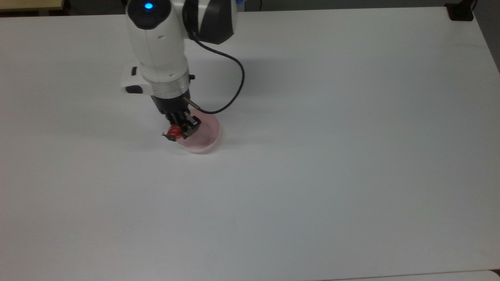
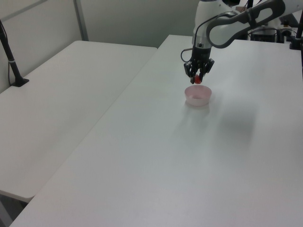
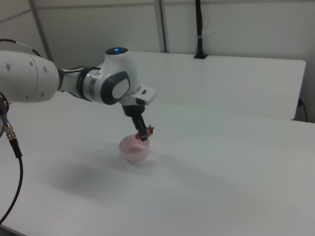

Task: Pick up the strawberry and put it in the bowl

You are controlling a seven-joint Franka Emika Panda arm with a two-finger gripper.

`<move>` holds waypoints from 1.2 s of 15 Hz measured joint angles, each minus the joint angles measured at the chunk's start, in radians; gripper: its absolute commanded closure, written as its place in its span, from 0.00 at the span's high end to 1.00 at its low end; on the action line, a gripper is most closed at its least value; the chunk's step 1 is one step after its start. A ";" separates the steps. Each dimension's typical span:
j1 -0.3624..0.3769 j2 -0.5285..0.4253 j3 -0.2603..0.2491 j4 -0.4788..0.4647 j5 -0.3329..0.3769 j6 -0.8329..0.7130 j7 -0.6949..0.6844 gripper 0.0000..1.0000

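Observation:
The small red strawberry (image 1: 175, 132) with its dark green stem hangs in the air, and my gripper (image 1: 180, 130) is shut on it. In the top view it sits over the left rim of the pale pink bowl (image 1: 206, 136). The left view shows the gripper (image 2: 197, 80) holding the strawberry (image 2: 197, 81) a short way above the bowl (image 2: 198, 96). In the right view the strawberry (image 3: 147, 130) hangs above the bowl's (image 3: 133, 148) right rim, held by the gripper (image 3: 143, 133). The bowl stands upright on the white table (image 1: 312, 156).
A dark cable (image 1: 230, 86) loops from my wrist over the table behind the bowl. A second white table (image 2: 61, 94) stands at the left view's left, with a black post (image 2: 12, 61) on it. A black clamp (image 1: 460, 11) sits at the top view's far right corner.

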 measured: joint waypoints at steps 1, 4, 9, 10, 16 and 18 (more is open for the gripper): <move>0.010 0.001 0.003 -0.002 0.000 0.000 0.000 0.38; 0.032 0.010 0.006 -0.009 -0.001 -0.006 0.000 0.47; 0.035 0.036 0.007 -0.018 -0.022 -0.010 0.000 1.00; 0.036 0.036 0.007 -0.017 -0.027 -0.022 0.000 1.00; 0.036 -0.074 0.007 0.081 -0.030 -0.262 0.000 1.00; 0.041 -0.157 0.007 0.109 -0.030 -0.370 0.000 1.00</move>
